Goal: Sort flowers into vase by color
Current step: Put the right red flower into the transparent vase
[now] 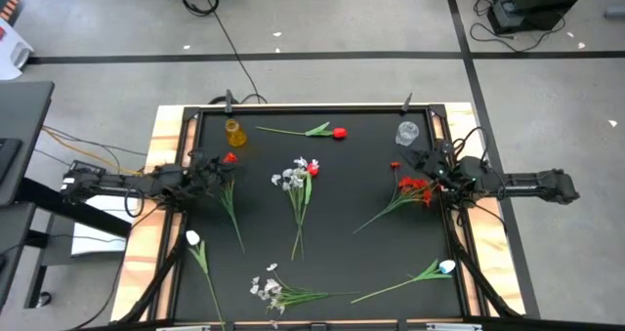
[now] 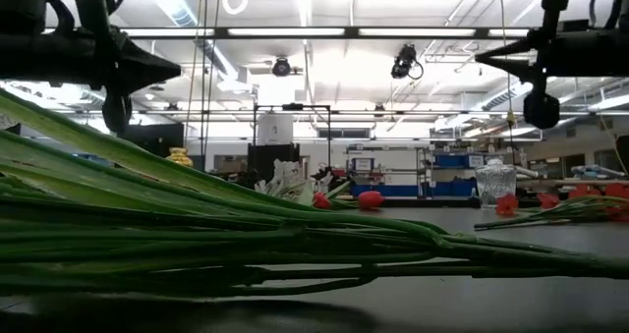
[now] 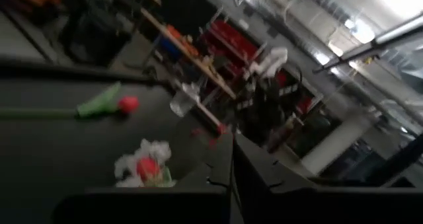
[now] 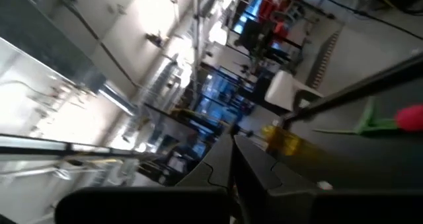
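I see flowers [image 1: 301, 180] scattered on the table [image 1: 371, 258], vases at its far edge awaiting sorting. Left gripper [image 3: 232, 159] and right gripper [image 4: 232, 159] hang closed, apparently empty.

A black table [image 1: 342, 243] carries scattered red and white flowers [image 1: 301, 180], a yellow vase [image 1: 235, 133] and a clear vase [image 1: 407, 134]

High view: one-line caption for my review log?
Red and white flowers scattered on black table, amber vase and clear vase at back.

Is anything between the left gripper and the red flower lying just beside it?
Nothing visible. The left gripper, shut, sits at the table's left edge, with the red flower lying right next to it; the yellow vase stands farther back, off that path.
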